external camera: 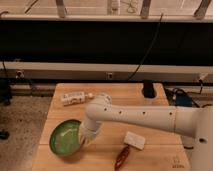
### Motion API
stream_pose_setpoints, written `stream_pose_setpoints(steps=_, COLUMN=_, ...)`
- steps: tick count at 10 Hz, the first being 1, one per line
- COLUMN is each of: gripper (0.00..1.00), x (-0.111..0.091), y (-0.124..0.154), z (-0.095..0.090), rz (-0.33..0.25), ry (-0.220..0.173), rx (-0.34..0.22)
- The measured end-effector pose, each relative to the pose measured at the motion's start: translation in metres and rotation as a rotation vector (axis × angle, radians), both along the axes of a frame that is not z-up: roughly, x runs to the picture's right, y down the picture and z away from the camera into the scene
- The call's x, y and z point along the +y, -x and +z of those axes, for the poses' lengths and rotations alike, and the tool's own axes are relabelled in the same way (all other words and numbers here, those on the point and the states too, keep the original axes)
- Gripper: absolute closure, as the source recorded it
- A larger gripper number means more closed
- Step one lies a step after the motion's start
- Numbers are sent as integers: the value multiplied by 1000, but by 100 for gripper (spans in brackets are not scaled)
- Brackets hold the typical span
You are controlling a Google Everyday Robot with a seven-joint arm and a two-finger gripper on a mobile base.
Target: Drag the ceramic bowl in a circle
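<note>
The ceramic bowl [64, 138] is round, shallow and glossy green with a paler inside. It sits at the front left of the wooden table [150, 95]. My white arm reaches in from the right, and the gripper [84, 139] comes down at the bowl's right rim, touching or just inside it. The wrist hides the fingers.
A small bottle [76, 98] lies on its side at the back left of the table. A white block [134, 140] and a reddish-brown object [122, 157] lie front right. A black object [148, 89] stands at the back right edge. A dark wall with cables lies behind.
</note>
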State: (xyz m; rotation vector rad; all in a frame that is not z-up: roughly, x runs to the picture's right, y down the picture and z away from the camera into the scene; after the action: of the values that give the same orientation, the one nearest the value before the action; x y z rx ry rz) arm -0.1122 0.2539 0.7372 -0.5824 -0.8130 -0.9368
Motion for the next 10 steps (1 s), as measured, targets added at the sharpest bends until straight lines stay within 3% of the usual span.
stream_pose_setpoints(steps=3, gripper=100, x=-31, y=-4, z=25, rz=13, ry=-32, rx=43)
stream_pose_setpoints(steps=6, gripper=100, x=-52, y=-16, z=40, rz=23, ry=-64, rx=105)
stream_pose_setpoints(steps=10, gripper=100, x=-61, y=-80, z=53, rz=76, ry=-55, rx=215)
